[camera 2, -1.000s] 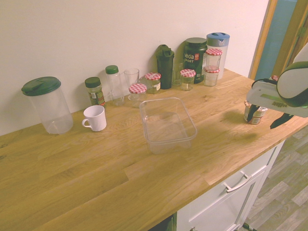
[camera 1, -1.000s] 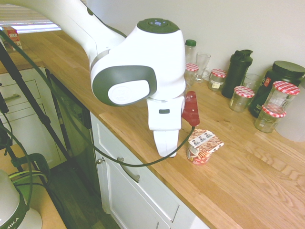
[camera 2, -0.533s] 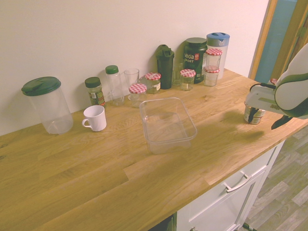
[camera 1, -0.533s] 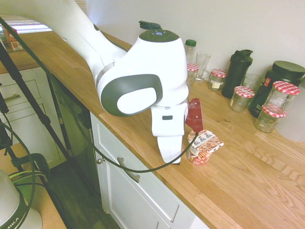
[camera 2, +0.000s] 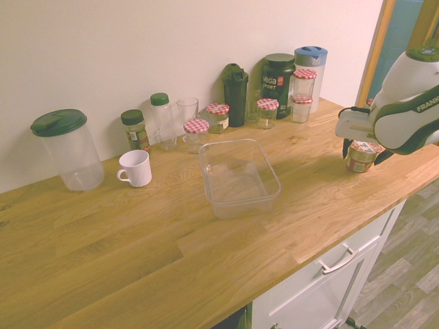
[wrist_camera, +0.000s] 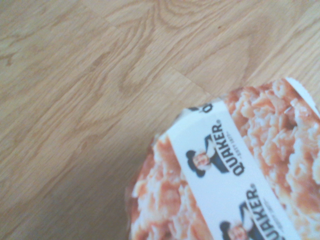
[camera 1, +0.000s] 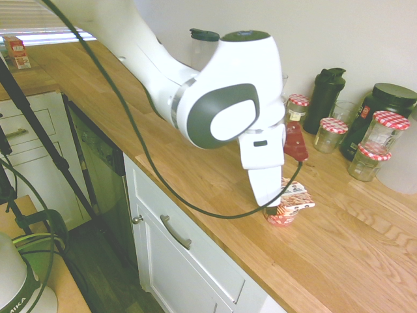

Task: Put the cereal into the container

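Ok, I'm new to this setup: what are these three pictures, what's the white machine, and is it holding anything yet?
The white machine is a robot arm whose hand has two fingers. Two pictures come from room cameras on opposite sides of a wooden counter; the third is a camera on the wrist, looking straight down. The hand is lowered over the cereal, a small cup with a Quaker foil lid, which stands on the counter near the front edge. The fingers have not closed on it yet. The container, a clear shallow tub, sits empty further along. Jars, bottles, a white mug and a lidded jug line the wall.
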Available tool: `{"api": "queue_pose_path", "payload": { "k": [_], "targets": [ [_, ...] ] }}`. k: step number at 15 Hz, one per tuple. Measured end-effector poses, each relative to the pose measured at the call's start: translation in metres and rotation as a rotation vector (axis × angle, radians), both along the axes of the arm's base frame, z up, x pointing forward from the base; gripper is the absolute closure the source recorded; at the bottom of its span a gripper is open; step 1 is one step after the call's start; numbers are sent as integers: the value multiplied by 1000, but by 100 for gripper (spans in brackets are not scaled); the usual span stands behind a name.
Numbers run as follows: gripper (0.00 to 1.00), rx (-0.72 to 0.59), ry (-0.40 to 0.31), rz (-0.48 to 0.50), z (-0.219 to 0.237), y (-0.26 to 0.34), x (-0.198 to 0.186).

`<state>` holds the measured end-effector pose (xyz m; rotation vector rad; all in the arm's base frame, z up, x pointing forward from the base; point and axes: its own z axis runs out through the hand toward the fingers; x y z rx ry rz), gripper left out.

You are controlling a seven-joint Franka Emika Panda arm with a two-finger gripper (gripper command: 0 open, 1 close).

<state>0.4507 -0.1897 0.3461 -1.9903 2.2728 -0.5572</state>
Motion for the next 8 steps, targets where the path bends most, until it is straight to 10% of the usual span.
{"api": "queue_pose_path", "payload": {
  "k": [4,5,8],
  "targets": [
    [0,-16,-28,3,-8,-15,20],
    [100,-24,-35,7,-5,-14,23],
    [100,-34,-41,11,-2,-6,27]
  ]
}}
